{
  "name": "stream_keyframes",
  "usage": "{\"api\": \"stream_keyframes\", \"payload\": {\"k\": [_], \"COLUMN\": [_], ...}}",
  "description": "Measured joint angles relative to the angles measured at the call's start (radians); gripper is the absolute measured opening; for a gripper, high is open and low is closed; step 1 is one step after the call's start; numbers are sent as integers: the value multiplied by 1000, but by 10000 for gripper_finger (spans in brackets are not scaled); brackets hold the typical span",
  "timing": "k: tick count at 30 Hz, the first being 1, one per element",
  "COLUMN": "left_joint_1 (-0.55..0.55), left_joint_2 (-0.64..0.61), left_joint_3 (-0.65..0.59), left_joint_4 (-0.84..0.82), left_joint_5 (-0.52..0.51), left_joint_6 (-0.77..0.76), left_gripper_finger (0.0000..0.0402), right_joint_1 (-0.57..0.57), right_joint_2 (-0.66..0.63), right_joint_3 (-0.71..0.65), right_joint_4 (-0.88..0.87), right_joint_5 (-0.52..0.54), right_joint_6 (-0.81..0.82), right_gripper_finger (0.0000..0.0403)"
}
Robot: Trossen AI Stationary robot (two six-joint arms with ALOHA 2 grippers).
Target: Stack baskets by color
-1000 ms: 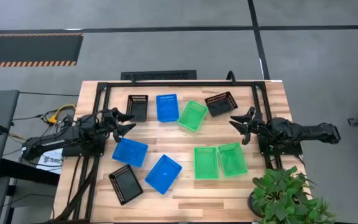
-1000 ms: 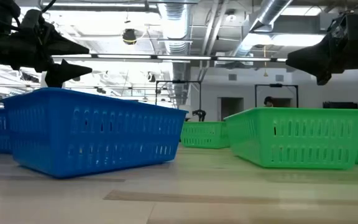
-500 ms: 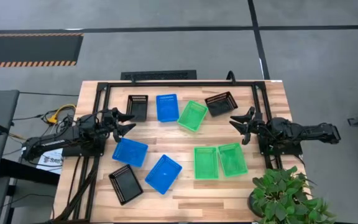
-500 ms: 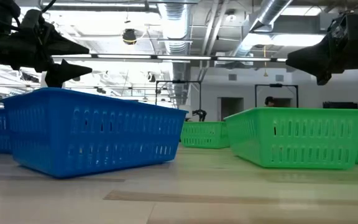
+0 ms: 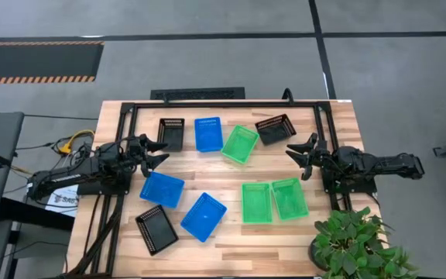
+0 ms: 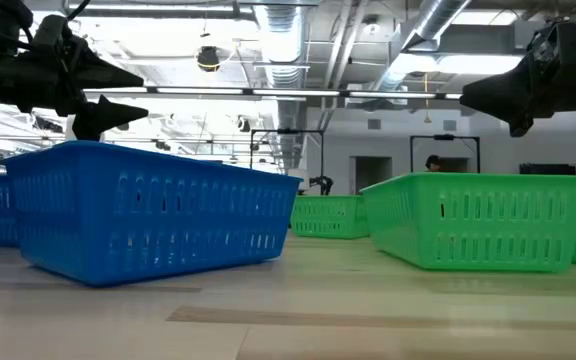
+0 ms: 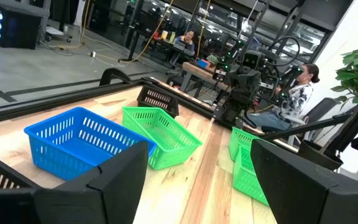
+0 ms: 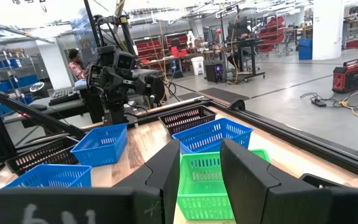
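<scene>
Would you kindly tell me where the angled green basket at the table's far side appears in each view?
High view: angled green basket, far centre, beside blue basket.
Low view: small, background centre.
Left wrist view: middle, beside blue basket.
Right wrist view: nearest, before blue basket.
Landmark: that blue basket.

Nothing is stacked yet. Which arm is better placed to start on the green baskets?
Probably the right. Its open, empty hand hovers near the two side-by-side green baskets; the left hand waits across the table, over the blue baskets.

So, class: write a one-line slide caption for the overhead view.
Nine unstacked baskets, black, blue and green, between the open left gripper and right gripper.
</scene>
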Motion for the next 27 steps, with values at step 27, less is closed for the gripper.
{"api": "stream_keyframes", "payload": {"k": [27], "left_joint_1": [0], "left_joint_2": [0], "left_joint_3": [0], "left_joint_4": [11], "left_joint_5": [-63], "left_joint_6": [-284], "left_gripper_finger": [274], "right_joint_1": [0], "right_joint_2": [0], "right_joint_3": [0], "right_joint_4": [1], "right_joint_5": [0], "right_joint_6": [38], "right_gripper_finger": [137]}}
